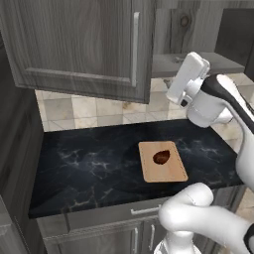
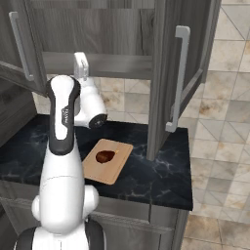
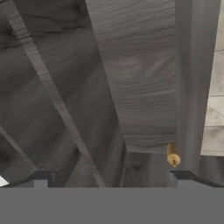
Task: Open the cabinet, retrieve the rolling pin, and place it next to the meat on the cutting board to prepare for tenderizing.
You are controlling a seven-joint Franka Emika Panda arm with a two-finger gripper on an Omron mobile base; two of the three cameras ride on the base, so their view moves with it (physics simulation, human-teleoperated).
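Observation:
Both doors of the dark grey cabinet point(image 2: 102, 34) stand swung open, the left door point(image 1: 79, 44) and the right door point(image 2: 168, 73) with its long silver handle. My gripper point(image 2: 81, 62) points into the open cabinet, open and holding nothing. In the hand view the gripper point(image 3: 112, 177) has its fingertips point(image 3: 41, 177) far apart, and a small tan rounded end of the rolling pin point(image 3: 173, 156) pokes past a shelf edge. Below on the counter lies the cutting board point(image 1: 171, 171) with the dark reddish meat point(image 1: 161, 157) on its far part, also board point(image 2: 117, 168) and meat point(image 2: 104, 156).
The black marble counter point(image 1: 89, 168) runs to a wall of beige tiles point(image 1: 94, 109). The open right door point(image 2: 168, 73) hangs out over the counter's right part. Grey drawers with short handles point(image 1: 146, 211) sit under the counter's front edge.

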